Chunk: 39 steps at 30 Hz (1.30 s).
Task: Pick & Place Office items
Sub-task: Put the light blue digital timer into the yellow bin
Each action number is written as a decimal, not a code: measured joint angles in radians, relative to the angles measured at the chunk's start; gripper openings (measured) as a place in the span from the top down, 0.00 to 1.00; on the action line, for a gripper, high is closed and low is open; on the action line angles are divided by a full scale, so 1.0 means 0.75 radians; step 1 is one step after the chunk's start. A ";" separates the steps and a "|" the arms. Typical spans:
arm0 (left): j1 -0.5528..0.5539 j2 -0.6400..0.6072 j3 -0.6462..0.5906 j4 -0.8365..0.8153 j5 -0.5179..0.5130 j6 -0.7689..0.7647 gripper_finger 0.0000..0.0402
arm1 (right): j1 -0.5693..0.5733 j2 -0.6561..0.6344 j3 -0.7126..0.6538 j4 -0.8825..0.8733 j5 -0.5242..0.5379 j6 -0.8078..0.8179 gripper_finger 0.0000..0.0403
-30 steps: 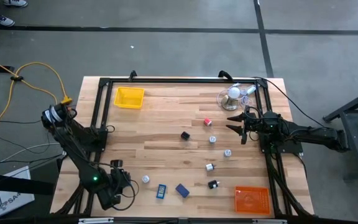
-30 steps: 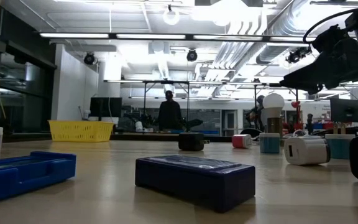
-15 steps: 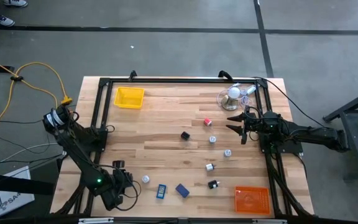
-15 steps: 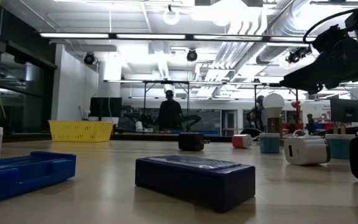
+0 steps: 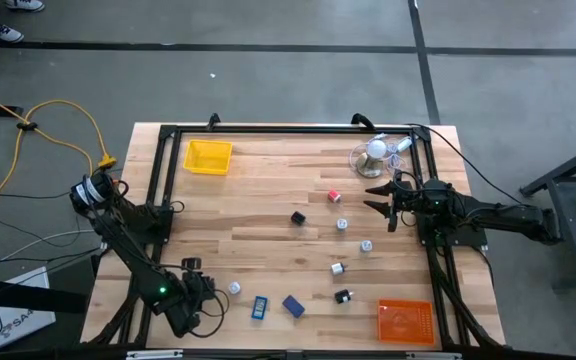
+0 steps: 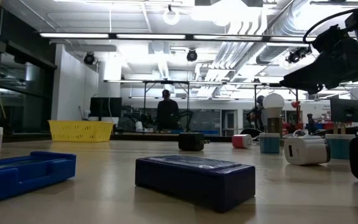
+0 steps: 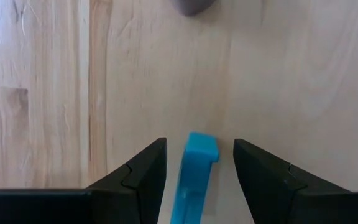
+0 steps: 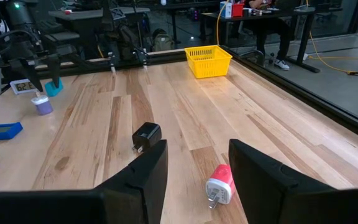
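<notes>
**A:** From above, which arm is nearer the job?

**B:** The left one. The left pincer [image 5: 200, 302] is low over the surface [image 5: 268, 180], well apart from the yellow tray [image 5: 208, 156] and at the far end of the tray's own side. Its body hides the teal stick [image 7: 194, 180] here. The right pincer [image 5: 381, 201] waits across the surface from the tray, fingers spread on nothing, with a red-and-white piece [image 5: 334, 196] lying near it on the tray's side.

**A:** Does the level view help?

**B:** No. The yellow tray shows far back, and I can make out neither the stick nor the left pincer.

**A:** And the left wrist?

**B:** That view settles it. The stick lies between the two fingers with its long axis running along them, so its narrow width faces the pads. The fingers are spread, and bare wood shows on each side of the stick, so nothing is pinched yet. I cannot tell whether the stick rests flat.

**A:** The right wrist view?

**B:** Far off, the stick sits just by the left fingertips, well short of the yellow tray. I judge that a plain squeeze should take it, with no turning needed.
</notes>
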 joint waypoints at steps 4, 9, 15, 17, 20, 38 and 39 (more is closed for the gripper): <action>0.000 0.000 0.000 -0.001 0.000 -0.003 0.56 | 0.000 0.000 0.000 0.000 0.000 0.000 0.61; 0.000 0.000 0.000 -0.001 0.000 -0.003 0.56 | 0.000 0.000 0.000 0.000 0.000 0.000 0.61; 0.000 0.000 0.000 -0.006 0.002 -0.016 0.63 | 0.000 0.000 0.000 0.000 0.000 0.000 0.61; 0.000 0.000 0.000 -0.016 0.009 -0.032 0.65 | 0.000 0.000 0.000 0.000 0.000 0.000 0.61; 0.000 0.000 0.000 -0.024 0.012 -0.043 0.66 | 0.000 0.000 0.000 0.000 0.000 0.000 0.61; 0.000 0.000 0.000 -0.024 0.013 -0.043 0.66 | 0.000 0.000 0.000 0.000 0.001 0.000 0.61; 0.000 0.000 0.000 -0.024 0.013 -0.043 0.66 | 0.000 0.000 0.000 0.000 0.001 0.000 0.61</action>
